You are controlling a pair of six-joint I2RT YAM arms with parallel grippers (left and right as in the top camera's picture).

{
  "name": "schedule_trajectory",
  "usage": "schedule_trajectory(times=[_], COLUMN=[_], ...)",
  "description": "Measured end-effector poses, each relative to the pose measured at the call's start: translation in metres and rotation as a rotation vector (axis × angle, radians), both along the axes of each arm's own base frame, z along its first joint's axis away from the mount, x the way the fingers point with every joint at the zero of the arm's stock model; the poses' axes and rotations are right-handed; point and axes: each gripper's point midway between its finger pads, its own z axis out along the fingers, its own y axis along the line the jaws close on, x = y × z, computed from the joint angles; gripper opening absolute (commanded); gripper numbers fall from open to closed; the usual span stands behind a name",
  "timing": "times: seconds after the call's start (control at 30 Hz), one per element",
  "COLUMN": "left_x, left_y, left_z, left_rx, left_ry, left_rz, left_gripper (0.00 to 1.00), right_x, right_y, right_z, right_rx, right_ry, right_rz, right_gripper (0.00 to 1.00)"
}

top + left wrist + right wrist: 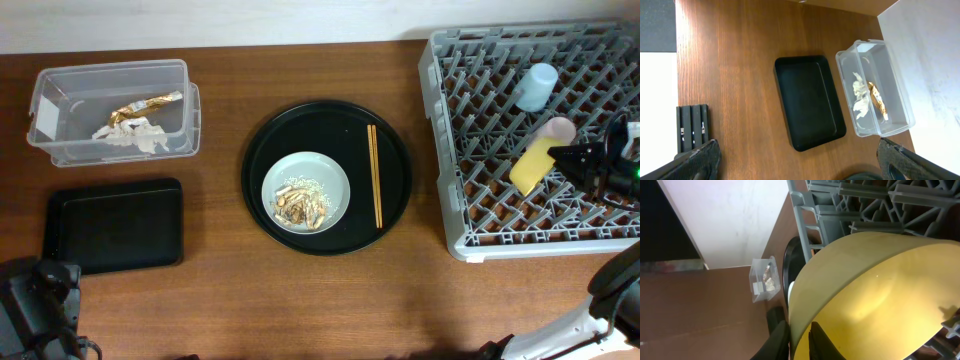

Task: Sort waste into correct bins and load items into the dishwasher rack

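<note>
My right gripper (799, 341) is shut on the rim of the yellow bowl (875, 295), holding it on edge over the grey dishwasher rack (470, 170); overhead the bowl (533, 165) sits beside the pink cup (558, 129). A light-blue cup (537, 86) stands in the rack. The pale grey plate (306, 192) holds food scraps (300, 208) on the round black tray. The clear tub (110, 110) holds white paper (133, 135) and the gold wrapper (148, 104). The shallow black tray (115, 225) lies below it. My left gripper (795, 160) is open above the table.
The round black tray (385, 130) sits mid-table with a pair of wooden chopsticks (374, 175) right of the plate. The left wrist view shows the black tray (810, 102) and clear tub (875, 87) side by side.
</note>
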Motion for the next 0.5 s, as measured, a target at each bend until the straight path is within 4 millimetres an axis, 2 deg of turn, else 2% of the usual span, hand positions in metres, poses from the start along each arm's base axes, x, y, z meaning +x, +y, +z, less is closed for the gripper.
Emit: schedule_trajectory(times=[0.17,0.23,0.3,0.33,0.43,0.5], left_x=[0.0,0.0,0.0,0.0,0.0,0.0], left_y=[0.0,0.0,0.0,0.0,0.0,0.0], left_z=[0.0,0.0,0.0,0.0,0.0,0.0], left_rx=[0.0,0.0,0.0,0.0,0.0,0.0], left_ry=[0.0,0.0,0.0,0.0,0.0,0.0], left_rz=[0.0,0.0,0.0,0.0,0.001,0.0], left_gripper=[0.99,0.99,0.99,0.99,0.99,0.99], right_x=[-0.01,-0.019,-0.034,-0.038,-0.054,-0.06], right_y=[-0.014,-0.026,-0.043,-0.047,-0.054,-0.051], right_z=[0.003,0.006,0.018,0.024,0.046,0.062], right_rx=[0.031,0.044,0.036,0.035,0.003,-0.022], right_ry=[0.019,0.031,0.022,0.022,0.002,-0.017], right_rz=[-0.054,-0.097,-0.166,-0.186,-0.24,-0.257], right_gripper=[0.28,0.37,0.5,0.53,0.55,0.55])
